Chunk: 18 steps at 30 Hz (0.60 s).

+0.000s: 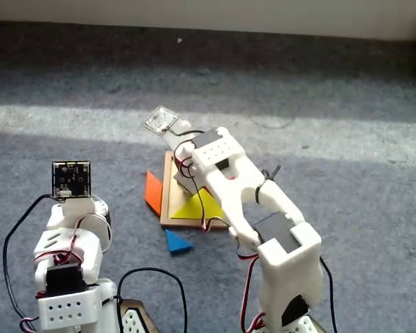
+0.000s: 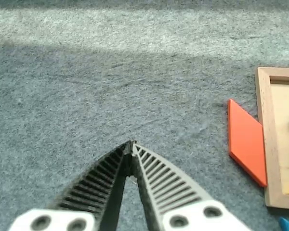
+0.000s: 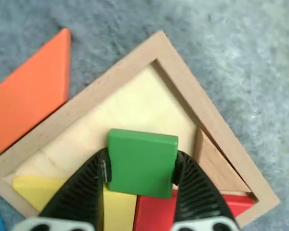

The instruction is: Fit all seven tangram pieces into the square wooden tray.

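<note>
Right wrist, claw: right claw [image 3: 140, 168] pinches the green square [image 3: 142, 149] by two opposite sides.
Right wrist, square: over the tray [image 3: 194, 96], its near edge overlapping the yellow piece [image 3: 119, 211] and the red piece [image 3: 154, 214]; I cannot tell whether it touches them.
Right wrist, tray: yellow and red lie inside, side by side and touching; much of the floor beyond the square is bare.
Right wrist, orange piece [image 3: 31, 96]: on the carpet [image 3: 241, 53], just outside the rim.
Left wrist, claw: left claw [image 2: 131, 144] has its tips pressed together, holding nothing, over carpet well apart from the tray.
Left wrist, orange piece: flat against the tray's outer rim.
High, right arm [image 1: 243, 187]: stretched across the tray, covering much of it.
High, left arm [image 1: 69, 257]: folded back, off to the tray's side.
High, yellow piece: inside the tray, at the near edge.
High, blue piece [image 1: 177, 243]: on the carpet, just beside the tray's near corner.
</note>
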{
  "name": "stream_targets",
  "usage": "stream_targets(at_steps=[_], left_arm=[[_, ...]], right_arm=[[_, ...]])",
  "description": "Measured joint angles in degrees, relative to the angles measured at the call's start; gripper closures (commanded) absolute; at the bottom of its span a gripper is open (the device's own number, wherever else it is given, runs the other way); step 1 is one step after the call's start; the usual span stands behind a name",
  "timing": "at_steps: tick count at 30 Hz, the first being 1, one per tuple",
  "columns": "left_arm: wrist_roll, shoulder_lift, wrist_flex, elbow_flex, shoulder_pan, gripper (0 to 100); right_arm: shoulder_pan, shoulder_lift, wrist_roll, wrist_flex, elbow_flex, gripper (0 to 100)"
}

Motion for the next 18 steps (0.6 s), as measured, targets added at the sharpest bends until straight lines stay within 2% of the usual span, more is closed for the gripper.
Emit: stream_targets(at_steps=[4,18], left_arm=[[0.0,0.0,0.0,0.0,0.0,100],[0.0,0.0,0.0,0.0,0.0,100]], right_arm=[[0.2,0.1,-4.0,2.0,-0.4,80.4],[1.4,-4.4,-4.9,3.8,-1.3,80.4]])
